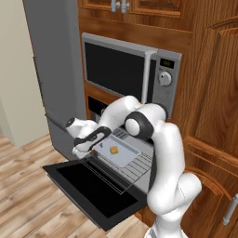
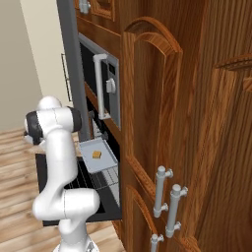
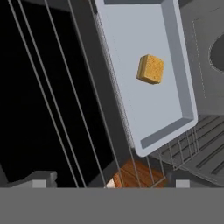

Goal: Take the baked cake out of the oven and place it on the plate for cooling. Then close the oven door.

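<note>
A small tan-brown baked cake (image 3: 151, 68) sits alone near the middle of a flat pale grey tray (image 3: 131, 105), which rests on a pulled-out wire rack (image 1: 139, 163) of the black built-in oven (image 1: 95, 104). The oven door (image 1: 93, 190) lies folded down flat and wide open, its dark glass facing up. In the left base view the gripper (image 1: 82, 148) hangs above the door, at about nine o'clock from the cake and near the tray's edge. Its jaws are spread wide with nothing between them. In the hand view the cake lies toward one o'clock, well apart from the finger tips at the bottom edge.

The cake looks like a light, blocky lump, likely soft and crumbly, so a hard squeeze could dent or break it. Its flat opposite sides seem the natural place to take hold, low on the block, with the fingers straddling it from above. The tray's raised rim leaves room around it on every side. A silver-framed microwave (image 1: 130, 69) sits just above the oven, set in wooden cabinetry (image 2: 197, 123). No plate can be made out here.
</note>
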Robot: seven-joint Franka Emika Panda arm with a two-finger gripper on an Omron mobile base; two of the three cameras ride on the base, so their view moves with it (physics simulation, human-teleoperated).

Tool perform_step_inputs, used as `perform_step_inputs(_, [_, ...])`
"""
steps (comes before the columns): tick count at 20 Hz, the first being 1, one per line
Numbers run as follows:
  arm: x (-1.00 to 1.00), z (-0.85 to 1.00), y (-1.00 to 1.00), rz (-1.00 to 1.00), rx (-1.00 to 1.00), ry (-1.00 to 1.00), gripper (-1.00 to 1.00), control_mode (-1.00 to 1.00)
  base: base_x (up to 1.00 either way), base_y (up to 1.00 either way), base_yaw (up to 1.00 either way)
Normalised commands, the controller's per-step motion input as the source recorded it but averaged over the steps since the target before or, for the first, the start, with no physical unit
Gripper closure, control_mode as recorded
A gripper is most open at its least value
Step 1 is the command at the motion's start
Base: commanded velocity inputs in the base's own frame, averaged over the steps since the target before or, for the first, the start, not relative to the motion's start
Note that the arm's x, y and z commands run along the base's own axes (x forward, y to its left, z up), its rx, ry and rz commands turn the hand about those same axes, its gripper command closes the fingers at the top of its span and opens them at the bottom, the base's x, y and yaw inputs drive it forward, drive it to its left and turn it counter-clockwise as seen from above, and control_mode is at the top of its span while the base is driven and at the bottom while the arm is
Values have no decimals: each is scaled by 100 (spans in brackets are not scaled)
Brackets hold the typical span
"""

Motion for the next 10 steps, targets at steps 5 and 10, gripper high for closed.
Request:
perform_step_inputs(5, [12,1,-5,-1,0,-17,-100,-100,0,0,0])
perform_step_inputs(10, [3,0,-23,-2,0,-20,-100,-100,0,0,0])
